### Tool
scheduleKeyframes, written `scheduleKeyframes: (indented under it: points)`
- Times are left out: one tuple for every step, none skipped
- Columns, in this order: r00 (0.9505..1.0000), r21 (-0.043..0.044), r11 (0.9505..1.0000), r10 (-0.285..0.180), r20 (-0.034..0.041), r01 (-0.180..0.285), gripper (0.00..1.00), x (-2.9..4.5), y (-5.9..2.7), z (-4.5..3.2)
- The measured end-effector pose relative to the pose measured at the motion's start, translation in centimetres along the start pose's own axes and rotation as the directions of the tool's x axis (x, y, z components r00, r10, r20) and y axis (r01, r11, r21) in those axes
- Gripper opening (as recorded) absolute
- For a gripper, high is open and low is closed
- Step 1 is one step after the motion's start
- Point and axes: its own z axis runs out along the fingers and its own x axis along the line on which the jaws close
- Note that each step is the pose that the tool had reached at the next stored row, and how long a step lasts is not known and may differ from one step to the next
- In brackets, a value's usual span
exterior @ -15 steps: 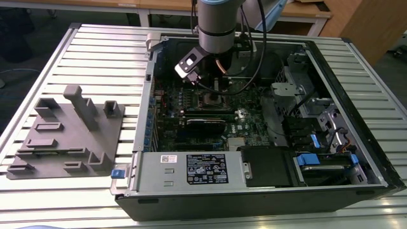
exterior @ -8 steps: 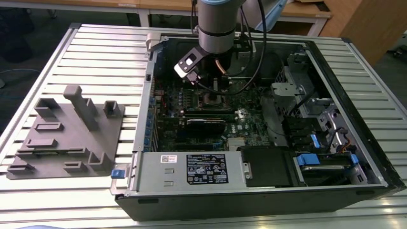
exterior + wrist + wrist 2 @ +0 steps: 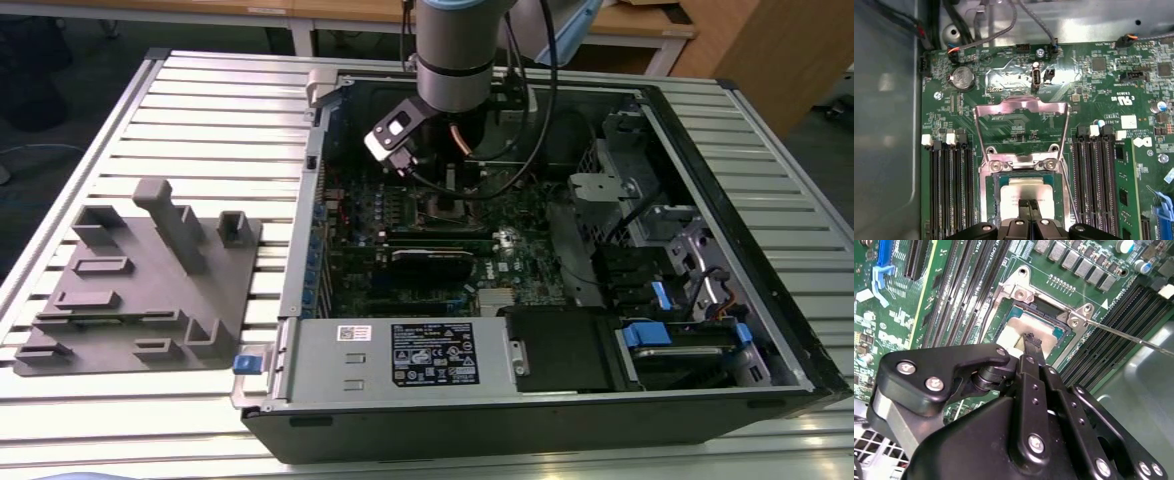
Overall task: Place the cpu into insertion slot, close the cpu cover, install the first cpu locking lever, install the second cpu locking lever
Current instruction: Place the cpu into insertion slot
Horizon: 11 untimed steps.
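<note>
Part of the cpu [image 3: 1041,330] behind the claw [image 3: 1032,342] in the second wrist view.

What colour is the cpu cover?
Silvery bare metal. The cpu cover shows best in the first wrist view.

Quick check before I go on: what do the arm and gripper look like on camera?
The arm is a pale grey tube with a dark band near its wrist; black cables run beside it, and a white-and-black box is mounted there. The gripper is black linkage bars with silver screws, ending in narrow black fingers.
</note>
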Motion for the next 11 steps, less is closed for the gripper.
scheduleKeyframes:
  points:
    - [1.0, -0.0001, 1.0, 0.008, 0.0007, -0.008, 0.11, 0.0, 0.0, 0.0]
    - [1.0, -0.0002, 1.0, 0.01, 0.0007, -0.01, 0.11, 0.0, 0.0, 0.0]
    - [1.0, -0.0002, 1.0, 0.01, 0.0007, -0.01, 0.11, 0.0, 0.0, 0.0]
    - [1.0, -0.0002, 1.0, 0.01, 0.0008, -0.01, 0.11, 0.0, 0.0, 0.01]
    - [0.9999, -0.0004, 0.9999, 0.01, 0.0004, -0.01, 0.11, 0.0, 0.0, 0.05]
    - [0.9999, -0.0004, 0.9999, 0.011, 0.0004, -0.011, 0.11, 0.01, -0.01, 0.1]
    - [0.9999, -0.0003, 0.9999, 0.011, 0.0007, -0.011, 0.11, 0.0, -0.01, 0.14]
    - [0.9999, -0.0003, 0.9999, 0.012, 0.0008, -0.012, 0.11, 0.0, -0.01, 0.19]
    - [0.9999, -0.0003, 0.9999, 0.012, 0.0008, -0.012, 0.11, 0.0, -0.02, 0.23]
    - [0.9999, -0.0001, 0.9999, 0.012, 0.0011, -0.012, 0.11, -0.01, -0.02, 0.24]
    - [0.9999, 0.0, 0.9999, 0.012, 0.0013, -0.012, 0.11, -0.01, -0.03, 0.26]
